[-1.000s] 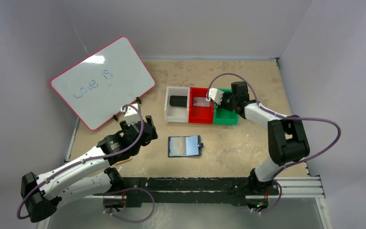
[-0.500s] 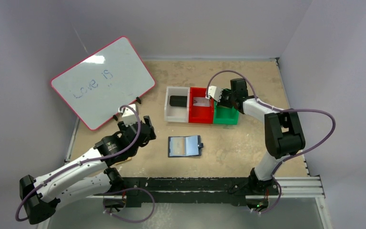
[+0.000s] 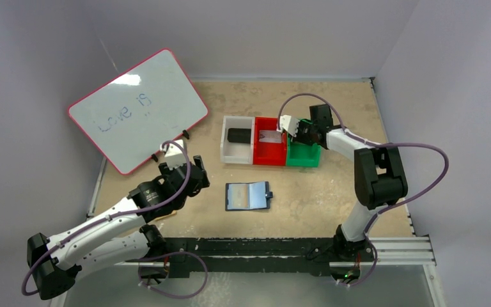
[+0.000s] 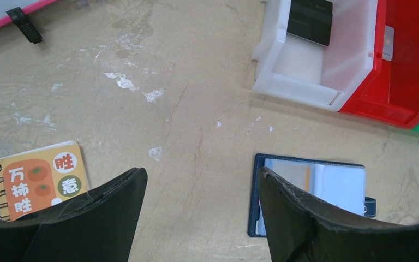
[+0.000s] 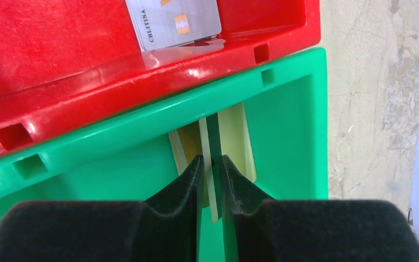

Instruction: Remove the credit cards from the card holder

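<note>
A: Right gripper (image 5: 210, 161) first. We see the jaws narrow, with a cream card (image 5: 205, 139) edge-on in the slit. Pinched or loose?
B: We cannot tell. The pads (image 5: 188, 180) sit close on both sides. The card points down into the green bin (image 5: 283, 109).
A: So we judge the step to be the drop. How do we do it well?
B: We open wider while low, so the card tips flat on the bin floor and does not bounce out. Then we lift straight up. A sideways pull could drag the card or bump the red bin (image 5: 60, 60), which touches the green one.
A: The red bin holds a grey card (image 5: 174, 22), chip up. The white bin (image 4: 300, 90) beside it has a black piece (image 4: 310, 21). Card or not, we cannot say.
B: The green bin already has another card, it seems, so we drop the cream one on the green side.
A: Holder (image 3: 248, 196)?
B: It lies open flat on the table (image 3: 332, 192), between the arms, well apart from the bins. In the left wrist view a pale pocket shows an orange stripe. Maybe one more card, we cannot tell.
A: Left gripper (image 4: 202, 174)?
B: Wide and empty. It hovers over the table just left of the holder, with an orange pad (image 4: 38, 183) on its other side.
A: We judge the next pull needs it to pin the holder so it does not slide.
</note>
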You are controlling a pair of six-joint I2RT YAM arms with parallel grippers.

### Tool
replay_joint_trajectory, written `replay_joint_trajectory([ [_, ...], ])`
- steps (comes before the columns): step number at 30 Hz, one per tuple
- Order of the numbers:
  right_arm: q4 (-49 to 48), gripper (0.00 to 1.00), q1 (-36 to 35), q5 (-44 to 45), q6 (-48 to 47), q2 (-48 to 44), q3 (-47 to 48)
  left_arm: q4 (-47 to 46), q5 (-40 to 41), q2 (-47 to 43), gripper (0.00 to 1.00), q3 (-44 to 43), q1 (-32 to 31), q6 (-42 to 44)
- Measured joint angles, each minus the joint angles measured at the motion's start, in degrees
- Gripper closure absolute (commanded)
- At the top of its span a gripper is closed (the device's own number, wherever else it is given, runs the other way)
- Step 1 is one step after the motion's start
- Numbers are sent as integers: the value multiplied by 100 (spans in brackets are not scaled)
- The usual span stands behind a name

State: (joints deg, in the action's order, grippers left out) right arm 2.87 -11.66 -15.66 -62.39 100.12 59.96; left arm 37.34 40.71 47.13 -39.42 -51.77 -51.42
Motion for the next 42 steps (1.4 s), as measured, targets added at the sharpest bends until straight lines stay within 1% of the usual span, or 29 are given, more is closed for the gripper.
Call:
replay_joint_trajectory([
  [1,24,68,15,0,4,2,13,9,0,0,26,0,0,0],
  [2,39,61,31,2,13,2,24,11,0,0,26,-2,0,0],
  [3,68,60,55,2,42,2,37,11,0,0,26,0,0,0],
  [11,127,60,160,15,199,11,122,11,0,0,26,0,0,-2],
  [15,70,59,160,7,273,-15,122,11,0,0,26,0,0,-2],
  [17,-7,59,160,-2,481,-105,114,11,0,0,26,0,0,-2],
  [19,-229,60,160,-11,872,-271,85,11,0,2,26,0,0,-4],
  [23,-876,61,160,280,2538,-833,46,9,2,33,27,0,0,-11],
  [24,-960,65,160,428,3117,-955,74,9,2,44,27,0,0,-20],
  [25,-929,72,160,592,3748,-1032,160,9,4,52,27,0,2,-26],
  [27,-820,78,160,831,4843,-1051,382,9,20,57,27,0,0,-46],
  [28,-820,83,160,892,5300,-1051,422,9,37,57,27,0,0,-48],
  [30,-820,86,153,933,6046,-1106,295,11,74,57,27,0,0,-50],
  [32,-800,92,133,1003,6752,-1244,-72,15,142,57,27,0,0,-59],
  [35,-564,100,114,1021,7451,-1447,-577,48,234,57,27,0,0,-107],
  [38,-354,100,105,994,7906,-1491,-782,87,341,57,27,0,0,-162],
  [42,-295,100,72,953,8199,-1482,-866,96,393,101,27,-7,0,-170],
])
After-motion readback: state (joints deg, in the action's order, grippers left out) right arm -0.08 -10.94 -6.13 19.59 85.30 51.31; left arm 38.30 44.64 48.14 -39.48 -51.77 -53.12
